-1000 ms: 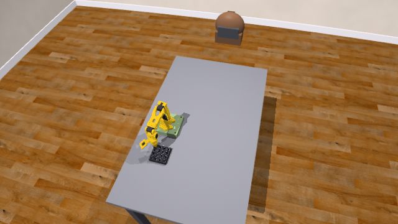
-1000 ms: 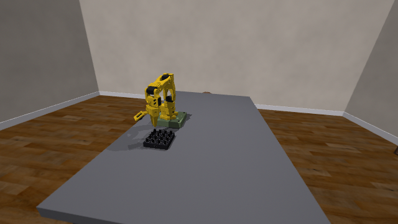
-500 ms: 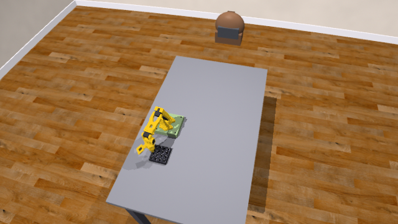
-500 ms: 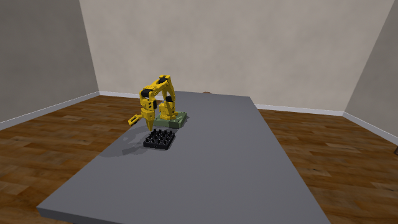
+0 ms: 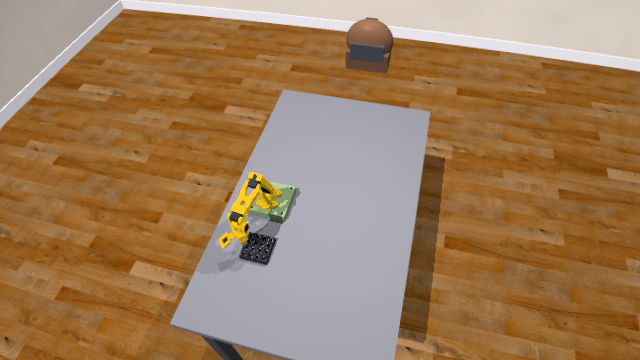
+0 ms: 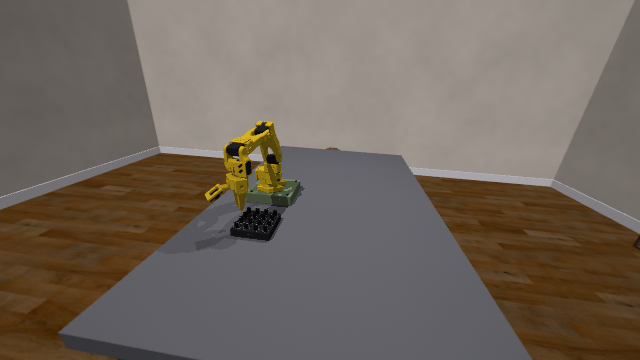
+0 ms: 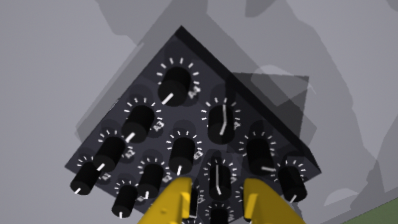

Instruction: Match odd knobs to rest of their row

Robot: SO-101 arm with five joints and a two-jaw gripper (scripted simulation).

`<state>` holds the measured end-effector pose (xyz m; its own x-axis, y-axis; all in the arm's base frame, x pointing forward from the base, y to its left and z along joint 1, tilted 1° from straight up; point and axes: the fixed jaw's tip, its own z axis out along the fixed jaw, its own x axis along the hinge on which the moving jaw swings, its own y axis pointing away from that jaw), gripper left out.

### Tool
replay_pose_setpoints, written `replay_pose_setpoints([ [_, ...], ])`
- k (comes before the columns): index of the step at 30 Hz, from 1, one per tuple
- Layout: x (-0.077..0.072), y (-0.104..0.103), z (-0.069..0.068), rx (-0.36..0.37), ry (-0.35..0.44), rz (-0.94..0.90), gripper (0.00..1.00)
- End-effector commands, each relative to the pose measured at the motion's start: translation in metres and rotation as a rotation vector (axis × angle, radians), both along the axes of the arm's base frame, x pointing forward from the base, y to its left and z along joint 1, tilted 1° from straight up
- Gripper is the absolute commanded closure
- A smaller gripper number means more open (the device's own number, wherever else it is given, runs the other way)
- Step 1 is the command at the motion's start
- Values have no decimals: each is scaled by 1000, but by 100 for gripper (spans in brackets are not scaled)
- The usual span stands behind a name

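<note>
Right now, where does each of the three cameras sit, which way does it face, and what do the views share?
Top: high overhead, tilted down at the grey table; whole yellow arm visible.
Exterior: off the table's end, looking along it toward the far wall; whole arm on its green base.
Wrist: on the arm, looking down at the knob box; only the fingers show.
Shared: all three show the knob box; the gripper holds nothing.
</note>
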<state>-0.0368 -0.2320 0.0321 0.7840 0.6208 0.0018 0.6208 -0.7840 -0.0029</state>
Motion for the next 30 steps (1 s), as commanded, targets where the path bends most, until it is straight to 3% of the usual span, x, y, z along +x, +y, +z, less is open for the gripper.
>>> replay_pose_setpoints([
  [1,-2,1,-1,11,-3,-13,90],
  [13,-2,1,-2,11,-3,-13,90],
  [30,-2,1,-14,11,-3,-13,90],
])
